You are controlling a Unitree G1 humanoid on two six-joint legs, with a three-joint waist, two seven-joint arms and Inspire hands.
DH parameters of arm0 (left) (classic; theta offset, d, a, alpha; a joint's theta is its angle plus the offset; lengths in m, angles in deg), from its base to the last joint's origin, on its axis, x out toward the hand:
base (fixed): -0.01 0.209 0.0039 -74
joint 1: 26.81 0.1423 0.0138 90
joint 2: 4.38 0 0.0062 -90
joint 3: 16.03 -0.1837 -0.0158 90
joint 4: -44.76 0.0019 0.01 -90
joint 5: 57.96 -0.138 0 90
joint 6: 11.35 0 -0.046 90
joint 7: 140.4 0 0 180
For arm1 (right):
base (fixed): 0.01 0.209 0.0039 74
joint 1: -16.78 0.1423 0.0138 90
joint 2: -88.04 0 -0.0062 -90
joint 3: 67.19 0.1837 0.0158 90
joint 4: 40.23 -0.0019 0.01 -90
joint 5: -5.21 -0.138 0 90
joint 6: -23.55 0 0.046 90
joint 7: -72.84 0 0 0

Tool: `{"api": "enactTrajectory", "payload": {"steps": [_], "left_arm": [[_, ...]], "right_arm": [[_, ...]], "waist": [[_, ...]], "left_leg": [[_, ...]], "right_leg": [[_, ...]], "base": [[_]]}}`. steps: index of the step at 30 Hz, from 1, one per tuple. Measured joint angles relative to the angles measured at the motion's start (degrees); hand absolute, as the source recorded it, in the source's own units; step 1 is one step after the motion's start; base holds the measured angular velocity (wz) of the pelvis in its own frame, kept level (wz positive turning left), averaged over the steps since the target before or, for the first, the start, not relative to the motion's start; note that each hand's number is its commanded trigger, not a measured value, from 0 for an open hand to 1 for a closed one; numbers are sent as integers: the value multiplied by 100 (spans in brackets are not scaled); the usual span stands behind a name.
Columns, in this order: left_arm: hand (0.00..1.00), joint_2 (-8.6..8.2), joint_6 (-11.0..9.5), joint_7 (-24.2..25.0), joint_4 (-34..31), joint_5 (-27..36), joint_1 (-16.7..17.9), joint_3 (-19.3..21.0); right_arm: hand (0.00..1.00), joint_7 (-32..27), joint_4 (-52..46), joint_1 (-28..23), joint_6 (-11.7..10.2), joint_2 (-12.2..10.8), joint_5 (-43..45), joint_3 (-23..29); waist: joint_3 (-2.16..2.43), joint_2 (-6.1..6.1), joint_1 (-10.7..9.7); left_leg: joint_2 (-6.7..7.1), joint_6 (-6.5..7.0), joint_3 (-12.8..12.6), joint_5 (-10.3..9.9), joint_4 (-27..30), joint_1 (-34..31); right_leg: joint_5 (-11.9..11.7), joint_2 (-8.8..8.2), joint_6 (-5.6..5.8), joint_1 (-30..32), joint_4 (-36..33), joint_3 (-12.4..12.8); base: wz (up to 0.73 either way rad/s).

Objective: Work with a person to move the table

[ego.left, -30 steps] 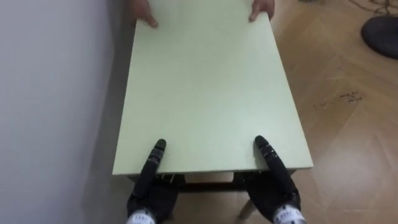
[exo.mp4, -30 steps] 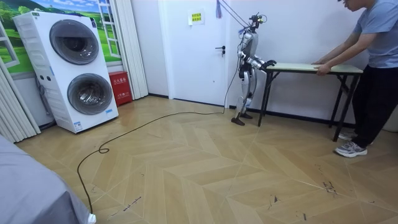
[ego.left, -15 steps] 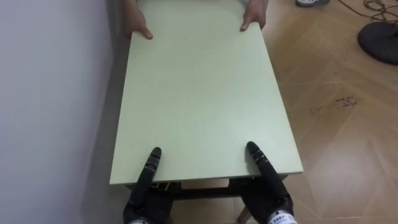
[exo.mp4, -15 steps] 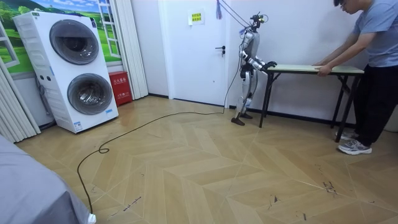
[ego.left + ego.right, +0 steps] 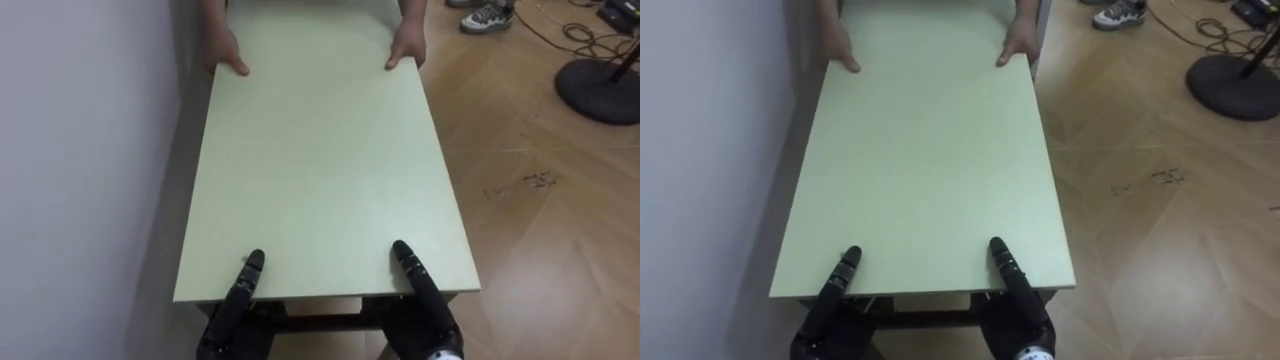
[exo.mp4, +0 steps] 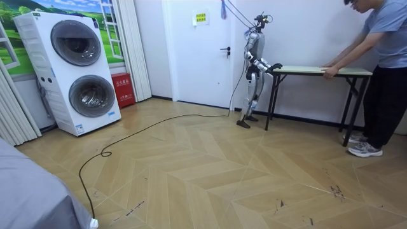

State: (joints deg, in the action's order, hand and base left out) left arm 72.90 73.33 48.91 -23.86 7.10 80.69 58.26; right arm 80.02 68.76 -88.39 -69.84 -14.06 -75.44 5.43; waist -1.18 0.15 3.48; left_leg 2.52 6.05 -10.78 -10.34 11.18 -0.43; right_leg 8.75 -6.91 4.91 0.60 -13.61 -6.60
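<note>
Robot hand left (image 5: 241,303), right (image 5: 421,292) at edge — table (image 5: 320,160) pale green; flat

At the room view's left, a white washer-dryer stack (image 6: 76,70), two round doors one above the other. Just beside it, low against the wall, a red box (image 6: 122,89). Further right, a closed white door (image 6: 197,57) with a small yellow sign (image 6: 200,18) near its top. Grey fabric (image 6: 25,191) in the near left corner. Herringbone wood floor (image 6: 222,178) throughout. In the eye views, a black round base (image 5: 600,90) on the floor at right, loose cables (image 5: 560,35) near it, a plain grey wall (image 5: 80,150) at left.
</note>
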Motion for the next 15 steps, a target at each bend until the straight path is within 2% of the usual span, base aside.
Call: {"api": "enactTrajectory", "payload": {"steps": [1,4,8,13,14,15], "left_arm": [[100,0,52,6,53,-8,-42,35],[100,5,170,99,258,-62,-171,101],[100,3,265,173,405,-197,-238,202],[100,32,270,478,814,-397,-413,277],[87,36,269,516,855,-443,-426,291],[66,36,257,557,905,-467,-443,308]], "right_arm": [[100,0,76,55,50,-17,21,34],[100,0,207,131,105,-27,26,76],[100,66,398,215,110,-54,32,77],[100,128,564,270,130,-60,46,79],[81,128,572,275,137,-61,47,80],[30,128,588,281,150,-63,47,79]], "waist": [[26,2,-1],[51,21,-1],[49,28,-5],[56,43,0],[57,46,0],[57,44,0]], "left_leg": [[0,0,-3,0,3,5],[-3,0,-2,1,15,41],[-15,-9,-2,0,-22,104],[-17,-27,0,15,-47,131],[-17,-28,0,16,-47,134],[-19,-29,0,17,-50,148]], "right_leg": [[-1,0,1,-4,0,-7],[-1,-1,1,-55,6,-33],[-2,-1,-1,-126,9,-147],[-44,14,-11,-186,122,-172],[-44,14,-11,-189,123,-170],[-44,18,-11,-201,127,-166]], "base": [[-4],[0],[0],[-2],[-4],[0]]}}
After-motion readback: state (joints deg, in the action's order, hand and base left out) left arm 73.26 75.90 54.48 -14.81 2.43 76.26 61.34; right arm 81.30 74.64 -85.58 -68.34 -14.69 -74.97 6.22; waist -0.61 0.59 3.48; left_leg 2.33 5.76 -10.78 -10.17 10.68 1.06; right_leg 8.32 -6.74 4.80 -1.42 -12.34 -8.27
